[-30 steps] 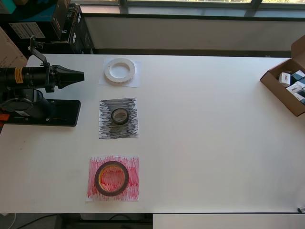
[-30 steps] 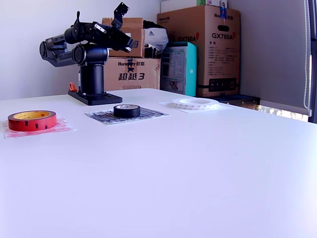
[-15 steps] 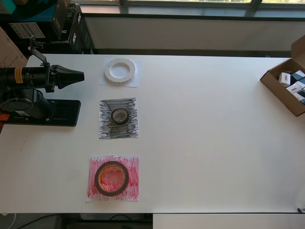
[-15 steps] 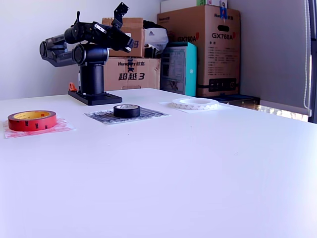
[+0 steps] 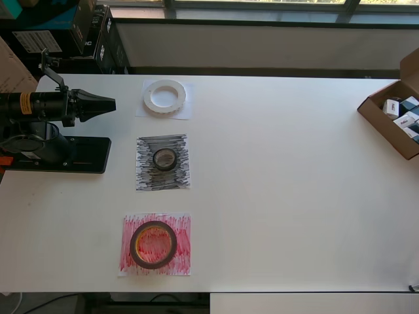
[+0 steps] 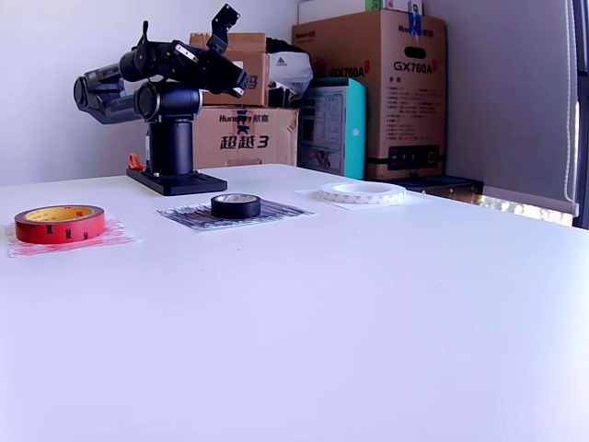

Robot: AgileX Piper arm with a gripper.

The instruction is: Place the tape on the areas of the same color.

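Three tape rolls are counted on the counter (image 5: 294, 196), each seated on its matching patch: white ring (image 5: 165, 97) on white patch (image 5: 185, 111), black roll (image 5: 164, 159) on black patch (image 5: 145, 176), reddish-brown roll (image 5: 153, 244) on red patch (image 5: 182, 258). One cardboard box (image 5: 386, 127) at the counter's edge is seen to contain small cartons. The tool (image 5: 108, 103), beside the white ring, is closed and empty.

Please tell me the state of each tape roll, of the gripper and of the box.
white roll: flat on white patch.
black roll: flat on black patch.
red roll: flat on red patch.
gripper: closed, empty, folded back.
cardboard box: open.
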